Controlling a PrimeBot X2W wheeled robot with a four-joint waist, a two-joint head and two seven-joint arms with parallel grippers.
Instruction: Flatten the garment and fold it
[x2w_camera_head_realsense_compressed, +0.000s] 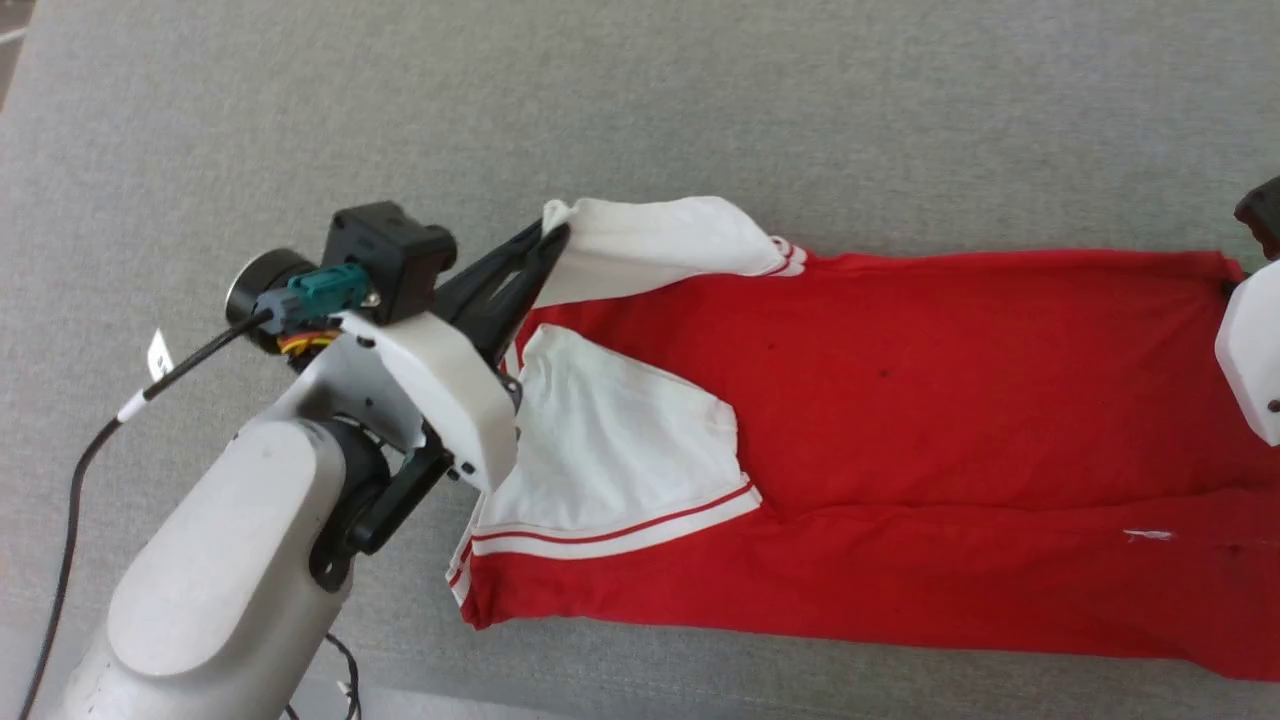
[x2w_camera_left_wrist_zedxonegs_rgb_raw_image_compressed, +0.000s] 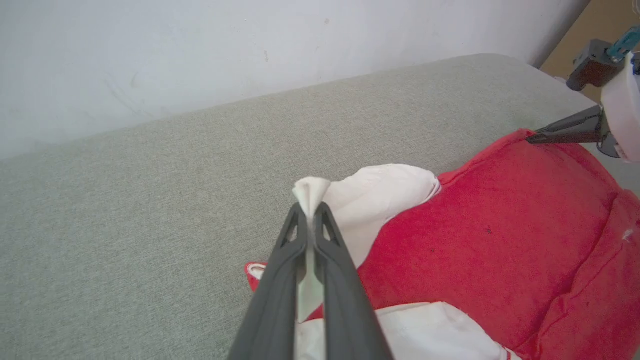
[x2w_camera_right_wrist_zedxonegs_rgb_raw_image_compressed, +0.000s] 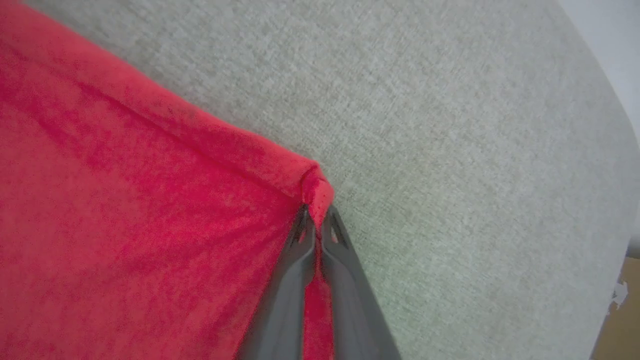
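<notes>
across the middle of the grey cushion (x2w_camera_head_realsense_compressed: 700, 100) lies the garment (x2w_camera_head_realsense_compressed: 900, 400), its red body running toward the right edge. the left gripper (x2w_camera_left_wrist_zedxonegs_rgb_raw_image_compressed: 311, 212) is clamped on the tip of the far sleeve (x2w_camera_head_realsense_compressed: 660, 245), the right gripper (x2w_camera_right_wrist_zedxonegs_rgb_raw_image_compressed: 314, 220) on a red corner. both pinches look thin; i'd say a hard pull could slip either, leaving the near sleeve (x2w_camera_head_realsense_compressed: 610, 450) folded over the red. one garment, two sleeves, two grippers.
</notes>
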